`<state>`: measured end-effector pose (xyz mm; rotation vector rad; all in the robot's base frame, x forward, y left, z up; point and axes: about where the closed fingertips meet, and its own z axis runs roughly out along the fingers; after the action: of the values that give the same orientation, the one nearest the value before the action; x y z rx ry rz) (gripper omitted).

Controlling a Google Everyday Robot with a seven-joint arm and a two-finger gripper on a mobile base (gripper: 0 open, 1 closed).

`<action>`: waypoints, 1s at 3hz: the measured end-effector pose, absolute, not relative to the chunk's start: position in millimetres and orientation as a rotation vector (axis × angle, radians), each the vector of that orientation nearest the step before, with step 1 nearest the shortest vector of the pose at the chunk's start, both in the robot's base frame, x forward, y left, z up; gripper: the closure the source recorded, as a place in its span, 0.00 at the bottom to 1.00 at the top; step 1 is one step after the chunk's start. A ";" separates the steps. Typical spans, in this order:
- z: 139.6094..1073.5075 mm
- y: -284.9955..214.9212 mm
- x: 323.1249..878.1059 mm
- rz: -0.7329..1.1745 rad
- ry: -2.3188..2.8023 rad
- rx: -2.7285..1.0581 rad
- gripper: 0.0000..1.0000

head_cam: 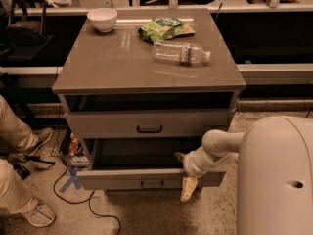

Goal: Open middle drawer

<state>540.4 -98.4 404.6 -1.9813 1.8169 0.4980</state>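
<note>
I see middle drawer (122, 179) standing pulled out below the bench (122, 65) front edge | end effector (185, 176) at drawer front's right end, under front-right corner | its opening: I cannot tell

Cabinet top (122, 65) holds bowl (102, 19), packet (166, 29), bottle (180, 52); gripper (188, 187) at open middle drawer (120, 179).
</note>
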 end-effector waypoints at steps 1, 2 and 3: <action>408.3 -103.9 519.3 0.497 1.880 -2.009 0.01; 408.8 -118.3 500.9 0.510 1.925 -1.957 0.24; 408.2 -125.8 490.7 0.527 1.950 -1.927 0.55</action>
<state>490.7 -125.8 408.2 -1.9272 1.9503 0.5274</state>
